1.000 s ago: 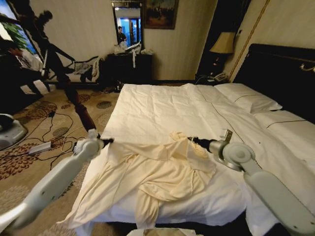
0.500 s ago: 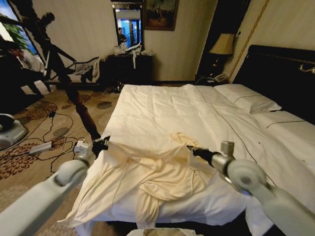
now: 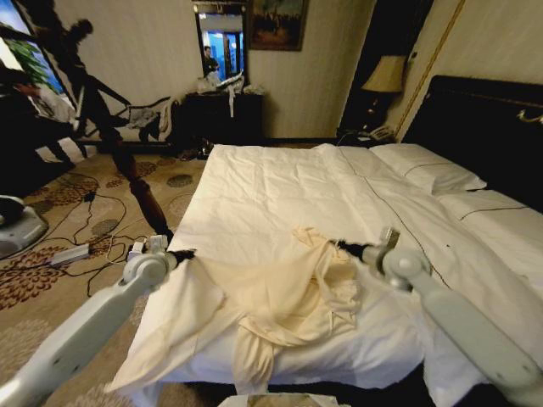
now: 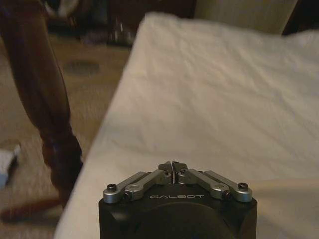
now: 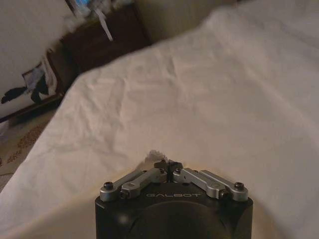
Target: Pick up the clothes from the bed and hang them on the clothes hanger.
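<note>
Between pincers, clothes (image 3: 280, 292) seemingly crosswise

Head looks down; wrists skim the shared bed (image 3: 280, 186).

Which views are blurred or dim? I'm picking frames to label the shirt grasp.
Head view: evenly lit; the clothes and bed are sharp, edges bowed by the wide lens. Left wrist view: dim; the left gripper is crisp, the floor and wooden post soft. Right wrist view: dim; the right gripper is sharp, the far dresser blurred.
</note>
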Motion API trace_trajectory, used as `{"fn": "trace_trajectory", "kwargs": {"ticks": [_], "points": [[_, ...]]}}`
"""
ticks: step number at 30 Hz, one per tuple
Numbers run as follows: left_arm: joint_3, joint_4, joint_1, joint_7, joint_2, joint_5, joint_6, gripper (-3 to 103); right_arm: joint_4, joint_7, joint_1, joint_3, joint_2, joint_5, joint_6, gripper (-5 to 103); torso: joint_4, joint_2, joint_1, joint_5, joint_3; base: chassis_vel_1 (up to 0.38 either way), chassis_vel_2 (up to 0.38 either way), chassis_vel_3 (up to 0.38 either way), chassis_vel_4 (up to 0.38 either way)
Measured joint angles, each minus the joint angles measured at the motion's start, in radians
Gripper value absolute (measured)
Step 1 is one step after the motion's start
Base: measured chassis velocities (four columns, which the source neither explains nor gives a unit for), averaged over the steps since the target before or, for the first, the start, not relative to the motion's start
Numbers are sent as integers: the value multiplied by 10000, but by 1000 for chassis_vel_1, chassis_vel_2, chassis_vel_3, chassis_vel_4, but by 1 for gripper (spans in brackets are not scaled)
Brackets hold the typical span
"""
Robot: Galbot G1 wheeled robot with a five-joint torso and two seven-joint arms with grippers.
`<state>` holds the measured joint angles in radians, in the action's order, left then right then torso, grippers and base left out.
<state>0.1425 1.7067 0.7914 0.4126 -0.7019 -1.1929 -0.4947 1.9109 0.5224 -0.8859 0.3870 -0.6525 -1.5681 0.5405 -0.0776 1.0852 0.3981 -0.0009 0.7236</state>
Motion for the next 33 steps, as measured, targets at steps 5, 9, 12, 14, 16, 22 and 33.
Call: {"fn": "trace_trajectory", "kwargs": {"ticks": [5, 9, 12, 14, 16, 22, 33], "points": [[163, 1192, -100, -271, 391, 1148, 1340, 0, 1045, -347, 231, 308, 1, 654, -758, 0, -3, 11, -15, 5, -5, 0, 0, 0, 0], [173, 2394, -668, -253, 794, 1357, 1584, 0, 2048, -369, 867, 308, 70, 766, -1103, 0, 1, 6, -2, 9, 0, 0, 0, 0, 0], [174, 3046, -1099, -266, 1126, 1262, 1617, 0, 2586, -404, 1214, 293, 237, 848, -1220, 0, -4, 7, -6, 11, -1, 0, 0, 0, 0], [247, 3509, -1446, -289, 1440, 1075, 1628, 0, 2895, -519, 1479, 304, 429, 1015, -1347, 0, -5, 8, -12, 8, -4, 0, 0, 0, 0], [294, 3865, -2219, -223, 1863, 647, 1595, 0, 2944, -630, 1952, 352, 651, 1168, -1468, 0, 0, 8, -14, 7, -4, 0, 0, 0, 0], [-196, 3299, -4383, -237, 2419, 138, 1497, 0, 2241, -702, 3298, 138, 879, 1025, -1562, 0, -5, 6, -7, 12, 0, 0, 0, 0, 0], [-715, 2577, -6111, -316, 2865, -267, 1294, 0, 208, -1179, 5278, -410, 1060, 938, -1800, 0, -5, 5, -4, 10, 0, 0, 0, 0, 0]]}}
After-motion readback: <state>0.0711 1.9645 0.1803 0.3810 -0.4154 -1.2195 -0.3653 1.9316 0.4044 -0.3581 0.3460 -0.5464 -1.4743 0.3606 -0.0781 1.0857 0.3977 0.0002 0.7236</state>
